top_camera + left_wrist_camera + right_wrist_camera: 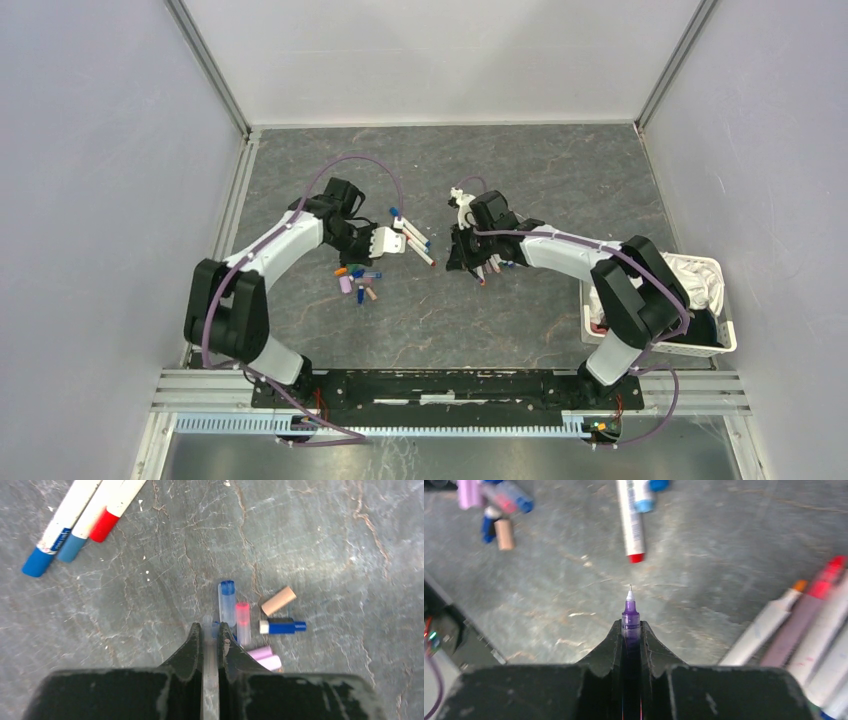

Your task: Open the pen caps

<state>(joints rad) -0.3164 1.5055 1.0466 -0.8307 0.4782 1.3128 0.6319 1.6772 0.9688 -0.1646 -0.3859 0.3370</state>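
Note:
My left gripper (210, 627) is shut on a slim translucent pen cap (207, 621), just above the loose pen caps: a blue-tipped one (227, 600), a red one (243, 622), a tan one (278, 600), a dark blue one (282, 626) and lilac ones (262, 655). In the top view that gripper (385, 245) hangs over the cap pile (355, 280). My right gripper (630, 625) is shut on an uncapped purple pen (630, 611), its fine tip bare. Three white pens (415, 240) lie between the arms. More pens (769, 625) lie to the right.
A white basket (722, 330) holding white cloth stands at the table's right edge, beside the right arm's base. Grey walls close in the left, right and far sides. A white pen with a red end (631, 525) lies ahead of the right gripper.

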